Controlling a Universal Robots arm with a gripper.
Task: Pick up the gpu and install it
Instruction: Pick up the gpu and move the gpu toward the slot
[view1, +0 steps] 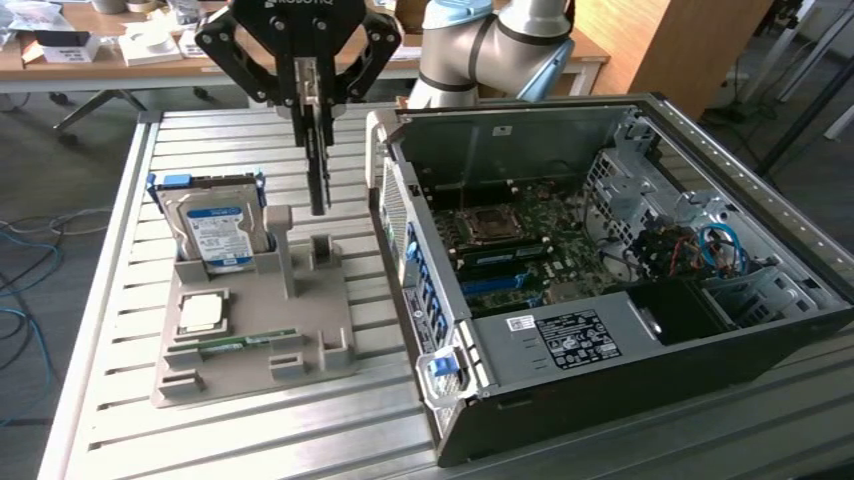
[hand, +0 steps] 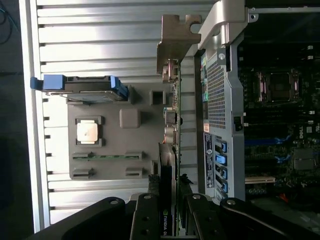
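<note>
Standing at a far corner of the gray holder (view1: 254, 350) is a hard drive (view1: 214, 225). Beside it, the gripper (view1: 316, 100) pinches the gpu (view1: 318, 175), a thin dark card hanging upright over the holder's far edge, near the open computer case (view1: 561, 335).

- claw (view1: 310, 100): upper body cut by exterior view's top edge.
- gpu (view1: 318, 170): edge-on, faces unseen; upper end hidden in claw.
- hard drive (view1: 214, 232): label print too small to read.
- case (hand: 220, 90): cut by wrist-view edge.
</note>
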